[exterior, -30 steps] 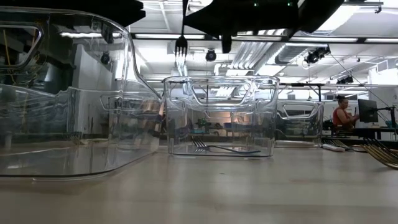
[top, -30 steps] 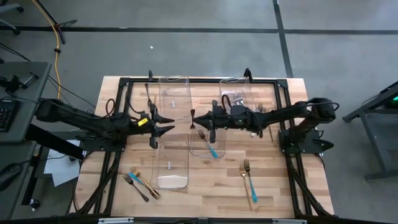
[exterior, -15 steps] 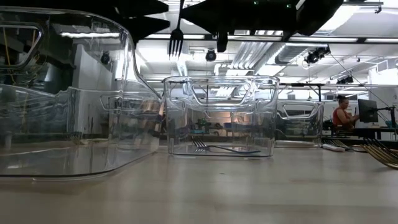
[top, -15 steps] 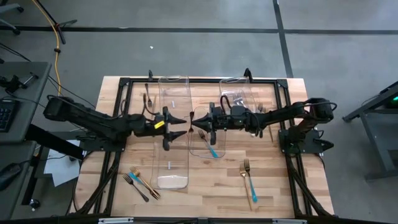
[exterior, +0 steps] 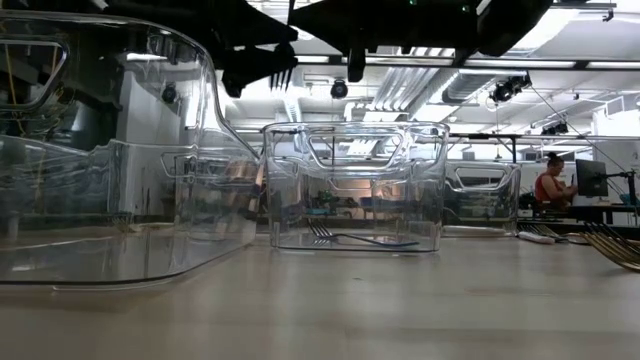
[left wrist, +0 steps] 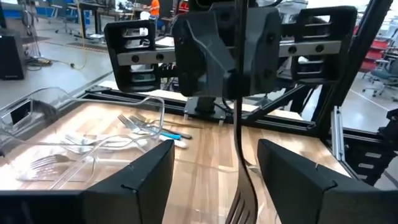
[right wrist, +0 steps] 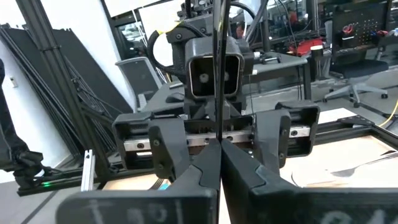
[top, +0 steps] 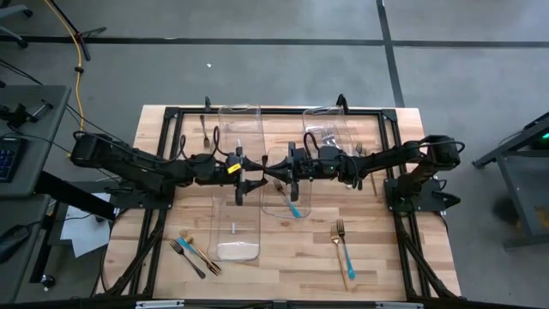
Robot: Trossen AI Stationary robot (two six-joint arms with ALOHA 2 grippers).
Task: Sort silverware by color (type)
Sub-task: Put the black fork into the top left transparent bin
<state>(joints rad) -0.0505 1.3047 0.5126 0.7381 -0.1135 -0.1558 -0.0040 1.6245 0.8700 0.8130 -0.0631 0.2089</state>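
This step is a hand-off. The thin black fork [left wrist: 238, 118] is being passed from 1 arm to the other in the air.

The right gripper [right wrist: 219, 148] is squeezed tight partway down the fork's handle. The left gripper [left wrist: 214, 155] faces it from the other side. Its 2 fingers [left wrist: 134, 180] are spread wide, 1 on each side of the fork, and they do not touch it.

The fork hangs high above the wooden table [top: 292, 249], near the edge of the long clear plastic bin [top: 237, 232]. Just beside that is the shorter clear plastic bin [top: 273, 204], which has a teal-handled fork [top: 292, 203] inside.

The fork's long line goes straight up and down. Its handle points up through the right gripper. Its prongs [exterior: 283, 76] point down at the table.

I think the next move is for the left fingers to close on the handle, lower down. They should get a firm hold first, and only then should the right gripper let go. The handle is very thin and smooth, so if the squeeze is off to 1 side, the fork could tip or slip and fall.
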